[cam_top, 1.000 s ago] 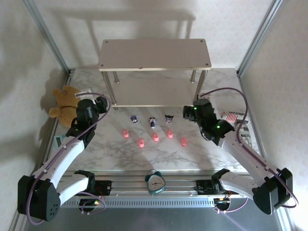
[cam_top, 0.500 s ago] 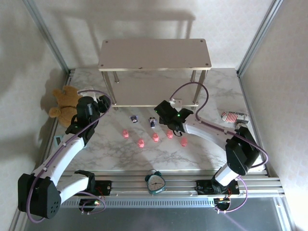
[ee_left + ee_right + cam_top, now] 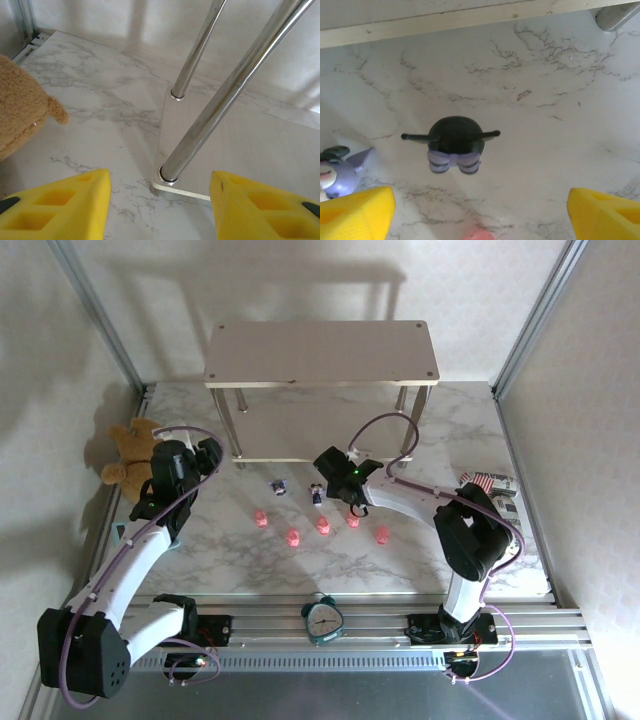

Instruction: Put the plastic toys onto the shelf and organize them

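The shelf (image 3: 322, 352) stands at the back of the marble table. Two purple-and-white toys (image 3: 279, 485) (image 3: 317, 494) stand in front of it, with several pink toys (image 3: 293, 537) in a loose row nearer me. My right gripper (image 3: 336, 475) hovers open just right of them. In the right wrist view a dark purple figurine (image 3: 455, 144) stands ahead of my open right gripper (image 3: 480, 207), another (image 3: 335, 170) is at the left edge, and a pink toy (image 3: 477, 235) peeks in below. My left gripper (image 3: 208, 456) (image 3: 157, 200) is open and empty, facing the shelf's front left leg (image 3: 220, 100).
A brown teddy bear (image 3: 135, 450) (image 3: 20, 115) lies left of the left gripper. A teal alarm clock (image 3: 323, 620) stands on the front rail. A red-and-white striped object (image 3: 488, 481) lies at the right. The shelf's lower board (image 3: 240, 145) rests close to the tabletop.
My right arm has swung left from the table's right side to over the purple figurines, hiding the rightmost one from above. The left arm has hardly moved.
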Tool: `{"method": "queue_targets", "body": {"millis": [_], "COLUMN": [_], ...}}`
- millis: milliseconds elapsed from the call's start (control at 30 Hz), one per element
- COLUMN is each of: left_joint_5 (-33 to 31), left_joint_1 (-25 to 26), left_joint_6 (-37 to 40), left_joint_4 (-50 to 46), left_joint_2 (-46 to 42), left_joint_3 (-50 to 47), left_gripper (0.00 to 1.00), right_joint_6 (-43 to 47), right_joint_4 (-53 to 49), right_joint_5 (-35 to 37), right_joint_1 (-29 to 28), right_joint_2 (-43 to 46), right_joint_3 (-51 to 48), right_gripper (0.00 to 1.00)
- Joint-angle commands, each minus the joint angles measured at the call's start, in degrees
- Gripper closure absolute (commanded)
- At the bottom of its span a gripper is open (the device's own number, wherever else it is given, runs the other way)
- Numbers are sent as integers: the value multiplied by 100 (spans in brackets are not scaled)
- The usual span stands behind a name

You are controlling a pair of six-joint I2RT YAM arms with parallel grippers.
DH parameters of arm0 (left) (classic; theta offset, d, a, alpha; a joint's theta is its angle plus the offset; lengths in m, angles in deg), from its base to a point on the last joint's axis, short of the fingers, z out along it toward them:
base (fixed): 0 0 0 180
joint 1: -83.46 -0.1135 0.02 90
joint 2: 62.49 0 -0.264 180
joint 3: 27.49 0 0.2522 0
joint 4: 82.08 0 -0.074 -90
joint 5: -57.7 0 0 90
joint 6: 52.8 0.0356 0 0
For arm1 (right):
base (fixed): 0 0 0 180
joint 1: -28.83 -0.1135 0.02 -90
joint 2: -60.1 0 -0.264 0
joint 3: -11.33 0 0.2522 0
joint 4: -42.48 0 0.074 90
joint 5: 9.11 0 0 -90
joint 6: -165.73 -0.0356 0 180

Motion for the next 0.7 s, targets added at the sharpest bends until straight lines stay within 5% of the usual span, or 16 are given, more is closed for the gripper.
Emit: {"method": "queue_targets", "body": {"millis": [0, 667], "left_joint_5": [138, 165], "left_joint_1": [-72, -209], "left_joint_6": [82, 90], "left_joint_4": [28, 106], "left_joint_2": [-50, 149], "left_joint_3": [27, 34], "left_gripper": [45, 46], "right_joint_6": [14, 493], "right_joint_4": [239, 302], "right_joint_5": [-162, -383], "right_joint_1": [105, 374], "right_joint_2": [-137, -853], "right_joint_3": [25, 569], "right_gripper": [13, 20]}}
